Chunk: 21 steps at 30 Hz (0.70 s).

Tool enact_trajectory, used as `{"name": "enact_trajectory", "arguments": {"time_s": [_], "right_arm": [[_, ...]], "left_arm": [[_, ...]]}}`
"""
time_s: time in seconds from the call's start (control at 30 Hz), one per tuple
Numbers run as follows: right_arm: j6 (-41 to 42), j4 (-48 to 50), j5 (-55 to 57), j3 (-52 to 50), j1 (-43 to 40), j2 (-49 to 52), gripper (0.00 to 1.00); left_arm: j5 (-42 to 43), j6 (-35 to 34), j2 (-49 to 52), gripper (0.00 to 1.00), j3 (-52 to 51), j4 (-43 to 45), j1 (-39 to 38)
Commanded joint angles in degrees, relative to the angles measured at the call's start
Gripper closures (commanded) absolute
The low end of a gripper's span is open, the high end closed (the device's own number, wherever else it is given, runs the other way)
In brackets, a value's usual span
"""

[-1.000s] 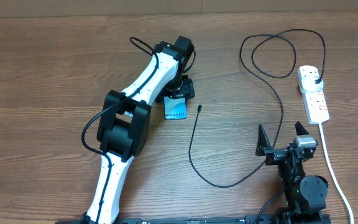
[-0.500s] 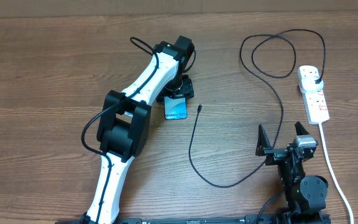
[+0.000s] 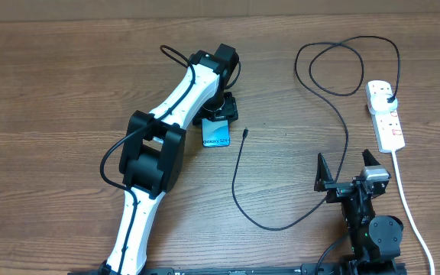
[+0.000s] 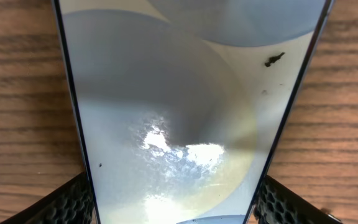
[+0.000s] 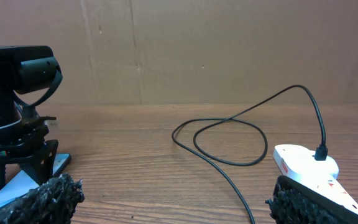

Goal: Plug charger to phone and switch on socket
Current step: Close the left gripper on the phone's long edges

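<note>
The phone [image 3: 217, 135] lies flat on the wooden table, its lit light-blue screen up. In the left wrist view the phone [image 4: 166, 93] fills the frame. My left gripper [image 3: 221, 111] is over its far end, shut on it, with black fingers [image 4: 73, 202] against both long edges. The charger [image 3: 239, 164] runs as a thin black cable from its plug [image 3: 389, 95] in the socket [image 3: 386, 118], loops across the table and ends at a connector tip [image 3: 247, 131] just right of the phone, apart from it. My right gripper [image 3: 350, 169] stands open and empty near the front edge.
The socket's thick white cord [image 3: 407, 202] trails to the front right corner, passing beside my right arm. In the right wrist view the socket [image 5: 309, 171] is close on the right, the charger cable [image 5: 225, 177] crosses the middle, and a brown wall stands behind the table.
</note>
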Motion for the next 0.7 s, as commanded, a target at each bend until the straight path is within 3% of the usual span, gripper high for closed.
{"name": "enact_trajectory", "arguments": {"time_s": [0.0, 0.4, 0.67], "right_arm": [[0.17, 0.44, 0.31, -0.61, -0.15, -0.46, 0.00], [0.17, 0.44, 0.31, -0.61, -0.15, -0.46, 0.00], [0.17, 0.44, 0.31, -0.61, -0.15, -0.46, 0.00]], "left_arm": [[3.67, 1.79, 3.17, 0.29, 1.51, -1.86, -0.15], [2.84, 8.07, 3.17, 0.30, 10.97, -9.57, 0.63], [-2.62, 8.04, 3.21, 0.31, 10.86, -7.58, 0.63]]}}
